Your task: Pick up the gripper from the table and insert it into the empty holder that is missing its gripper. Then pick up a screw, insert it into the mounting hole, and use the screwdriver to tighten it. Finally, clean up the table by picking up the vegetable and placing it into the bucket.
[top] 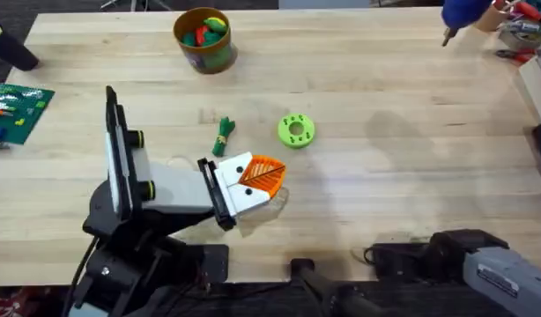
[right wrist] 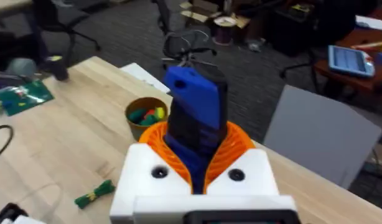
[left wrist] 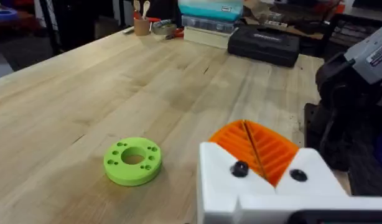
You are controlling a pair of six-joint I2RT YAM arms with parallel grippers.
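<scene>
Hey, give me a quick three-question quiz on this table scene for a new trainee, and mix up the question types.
1. True or false: the vegetable lies on the table, outside the bucket.
2. What does the right hand hold? A: the lime-green disc. B: the blue screwdriver. C: nothing.
3. Fill in: the left hand is ___ (open or shut), with nothing in it.
Key: 1 true; 2 B; 3 shut.

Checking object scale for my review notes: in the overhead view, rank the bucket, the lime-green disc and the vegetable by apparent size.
1. bucket, largest, though it sits farthest from the camera.
2. lime-green disc.
3. vegetable, smallest; thin, but about as long as the disc is wide.
</scene>
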